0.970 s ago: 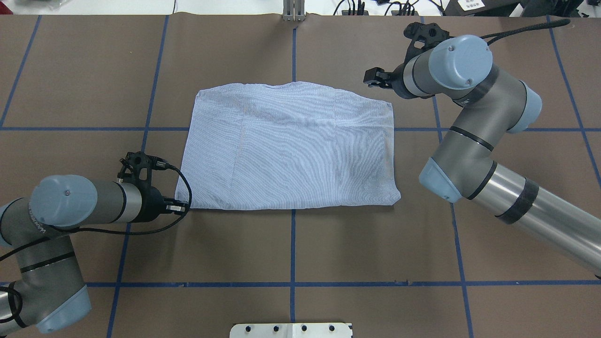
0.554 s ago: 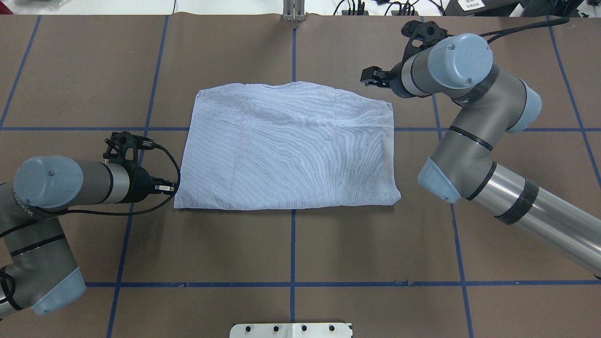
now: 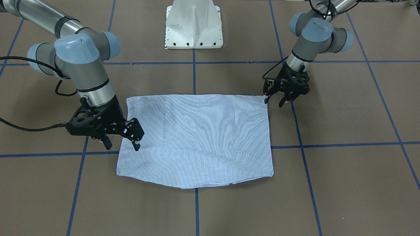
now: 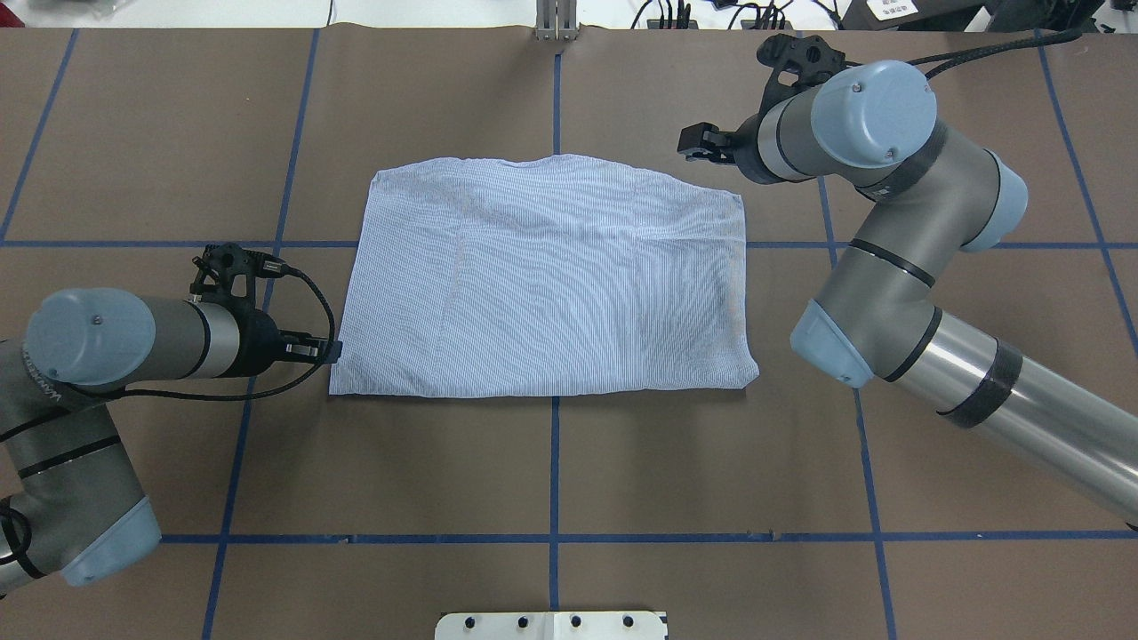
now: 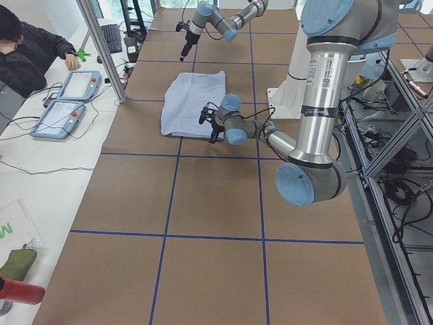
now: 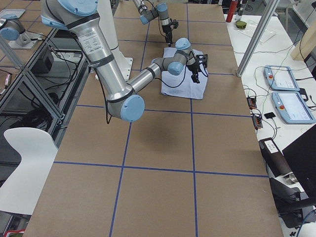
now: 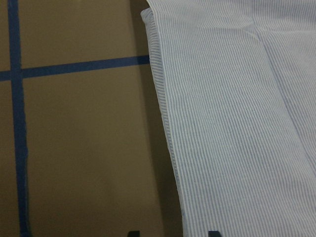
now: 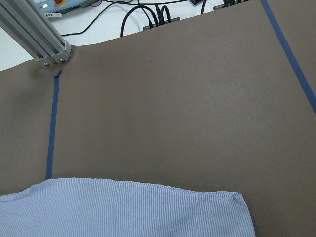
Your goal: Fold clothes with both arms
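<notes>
The light-blue striped shirt (image 4: pixel 542 276) lies folded into a flat rectangle at the table's middle; it also shows in the front view (image 3: pixel 197 137). Its collar, buttons and label are hidden. My left gripper (image 4: pixel 324 349) is open, low beside the shirt's left edge near the near-left corner. In the left wrist view its fingertips (image 7: pixel 212 233) straddle that edge of the shirt (image 7: pixel 237 123). In the front view the left gripper (image 3: pixel 274 101) holds nothing. My right gripper (image 3: pixel 121 146) is open and empty, raised by the shirt's far-right corner (image 4: pixel 698 144). The right wrist view shows only the shirt's far edge (image 8: pixel 123 207).
The brown table cover carries a grid of blue tape lines (image 4: pixel 553 462). The white pedestal base (image 3: pixel 193 26) stands at the robot's side. An aluminium post (image 4: pixel 556 20) stands at the far edge. Teach pendants (image 5: pixel 67 101) and an operator (image 5: pixel 27 47) are at the side table.
My left gripper has drawn back leftward from the shirt's near-left corner and shifted along its left edge. My right gripper has moved slightly left and upward. The shirt has not moved.
</notes>
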Robot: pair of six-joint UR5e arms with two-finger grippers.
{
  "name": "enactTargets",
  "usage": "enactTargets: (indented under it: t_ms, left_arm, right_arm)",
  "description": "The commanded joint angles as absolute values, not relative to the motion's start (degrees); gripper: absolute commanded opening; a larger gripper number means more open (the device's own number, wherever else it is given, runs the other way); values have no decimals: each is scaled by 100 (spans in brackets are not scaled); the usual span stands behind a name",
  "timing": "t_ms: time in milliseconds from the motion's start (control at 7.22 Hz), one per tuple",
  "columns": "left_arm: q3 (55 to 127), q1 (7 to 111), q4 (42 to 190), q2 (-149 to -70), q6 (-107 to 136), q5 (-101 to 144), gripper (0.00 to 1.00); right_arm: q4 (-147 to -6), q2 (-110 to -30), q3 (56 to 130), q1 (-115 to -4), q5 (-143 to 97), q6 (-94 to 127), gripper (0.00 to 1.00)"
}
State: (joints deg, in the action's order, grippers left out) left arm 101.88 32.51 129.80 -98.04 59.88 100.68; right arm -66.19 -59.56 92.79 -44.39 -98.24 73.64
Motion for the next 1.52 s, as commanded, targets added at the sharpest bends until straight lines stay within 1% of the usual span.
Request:
enactTargets:
  t_ms: [0, 693, 831, 1386]
  left_arm:
    - [10151, 3234, 12999, -9826, 6038, 10081, 65]
    - [10213, 3077, 13017, -9870, 6100, 10081, 65]
    - [10213, 3007, 13025, -9870, 6178, 10081, 60]
    - [10160, 2707, 13140, -9870, 6258, 10072, 58]
  right_arm:
    - [-6627, -5959, 9281, -4430, -9826, 7348, 100]
    - [-6627, -5959, 9343, -4438, -9826, 7356, 100]
    - [-6627, -5968, 9343, -4438, -9826, 7356, 100]
    - [-6627, -6029, 9422, -4430, -9826, 7356, 100]
